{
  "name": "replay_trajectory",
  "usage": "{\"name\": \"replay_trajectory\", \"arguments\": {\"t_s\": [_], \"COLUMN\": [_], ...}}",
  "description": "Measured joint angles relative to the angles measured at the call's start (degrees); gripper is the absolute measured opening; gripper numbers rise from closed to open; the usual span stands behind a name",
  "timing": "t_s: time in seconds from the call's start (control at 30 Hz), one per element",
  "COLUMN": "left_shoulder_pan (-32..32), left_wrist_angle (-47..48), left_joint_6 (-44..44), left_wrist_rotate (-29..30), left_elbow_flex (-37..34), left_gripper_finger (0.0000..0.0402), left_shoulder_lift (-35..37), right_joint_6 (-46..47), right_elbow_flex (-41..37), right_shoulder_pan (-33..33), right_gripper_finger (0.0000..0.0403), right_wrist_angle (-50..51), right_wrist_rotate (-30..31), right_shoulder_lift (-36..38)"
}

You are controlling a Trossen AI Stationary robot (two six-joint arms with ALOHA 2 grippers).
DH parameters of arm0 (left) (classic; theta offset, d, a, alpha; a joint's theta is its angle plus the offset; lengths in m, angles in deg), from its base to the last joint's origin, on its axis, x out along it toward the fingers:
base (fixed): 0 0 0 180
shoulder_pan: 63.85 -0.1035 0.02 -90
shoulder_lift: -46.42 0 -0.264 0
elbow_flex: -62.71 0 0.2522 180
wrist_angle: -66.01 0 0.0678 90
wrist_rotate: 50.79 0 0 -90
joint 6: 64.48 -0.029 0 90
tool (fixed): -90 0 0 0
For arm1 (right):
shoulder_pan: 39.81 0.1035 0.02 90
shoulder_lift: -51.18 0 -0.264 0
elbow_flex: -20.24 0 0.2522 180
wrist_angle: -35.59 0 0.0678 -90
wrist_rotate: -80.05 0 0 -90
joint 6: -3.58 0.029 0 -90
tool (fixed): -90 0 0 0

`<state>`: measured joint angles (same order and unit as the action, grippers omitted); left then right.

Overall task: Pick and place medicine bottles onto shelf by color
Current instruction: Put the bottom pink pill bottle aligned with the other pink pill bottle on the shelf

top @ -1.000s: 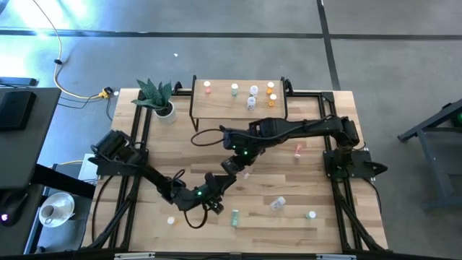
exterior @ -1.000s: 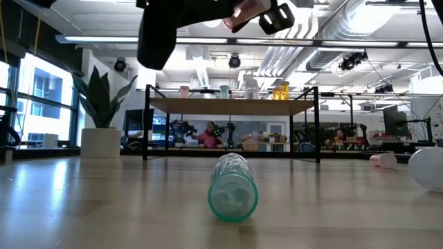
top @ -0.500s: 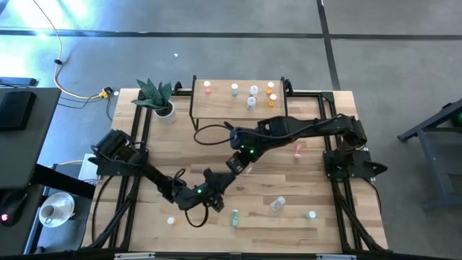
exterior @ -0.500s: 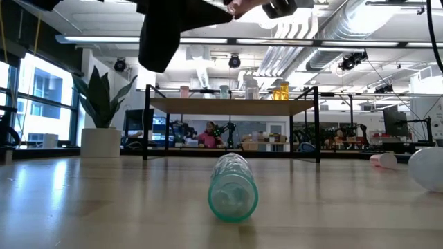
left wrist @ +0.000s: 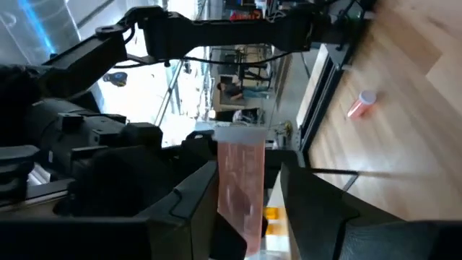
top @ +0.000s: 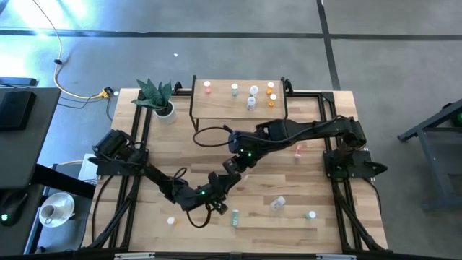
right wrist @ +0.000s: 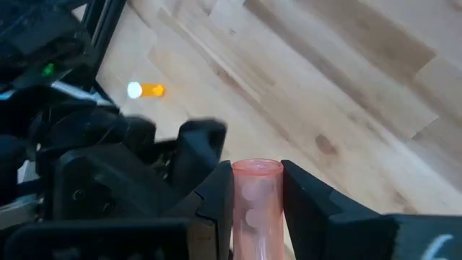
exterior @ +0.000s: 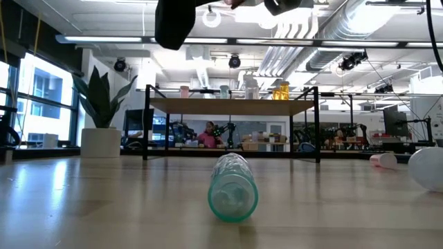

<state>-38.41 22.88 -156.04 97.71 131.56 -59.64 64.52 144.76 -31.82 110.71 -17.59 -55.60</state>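
A pink-red bottle (left wrist: 242, 180) (right wrist: 256, 209) hangs in the air above the table's middle. My left gripper (top: 221, 182) and right gripper (top: 235, 170) meet there end to end, each with its fingers closed on this bottle. The left wrist view shows its white-capped end pointing away. The shelf (top: 238, 108) stands at the back and carries a pink bottle (top: 207, 87), a green one (top: 234, 89), two white ones (top: 253, 92) and two orange ones (top: 271, 88). In the low view only the grippers' undersides (exterior: 173, 17) show at the top edge.
Loose on the table lie two green bottles (top: 234, 215) (exterior: 233, 187), a pink one (top: 298, 149), a white one (top: 278, 204) (top: 311, 214) and an orange one (right wrist: 148, 90) near the front left. A potted plant (top: 159, 97) stands left of the shelf.
Both grippers, joined on the pink bottle, have risen and drifted right in the low view, now nearly out of its top edge. The bottles on the table have not moved.
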Motion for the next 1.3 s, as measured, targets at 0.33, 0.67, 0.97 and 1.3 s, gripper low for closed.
{"name": "replay_trajectory", "arguments": {"t_s": [0.33, 0.67, 0.97, 1.3], "left_shoulder_pan": [-2.4, -3.8, -4.0, -4.1], "left_wrist_angle": [0.0, -0.3, -0.2, 0.1], "left_joint_6": [-4.7, -6.9, -7.2, -6.3], "left_wrist_rotate": [-0.1, -3.9, -4.3, -4.1], "left_elbow_flex": [0.0, 0.0, 0.0, 0.1], "left_gripper_finger": [0.0140, 0.0140, 0.0128, 0.0085], "left_shoulder_lift": [0.0, 0.1, 0.1, 0.1], "right_joint_6": [2.3, 4.4, 4.7, -0.6], "right_elbow_flex": [0.0, 0.0, 0.0, 0.0], "right_shoulder_pan": [1.0, 1.2, 1.4, 1.4], "right_gripper_finger": [0.0085, 0.0085, 0.0085, 0.0085], "right_wrist_angle": [-0.1, -1.8, -2.2, -2.2], "right_wrist_rotate": [0.2, 1.4, 1.6, 1.1], "right_shoulder_lift": [0.2, 0.3, 0.3, 0.2]}}
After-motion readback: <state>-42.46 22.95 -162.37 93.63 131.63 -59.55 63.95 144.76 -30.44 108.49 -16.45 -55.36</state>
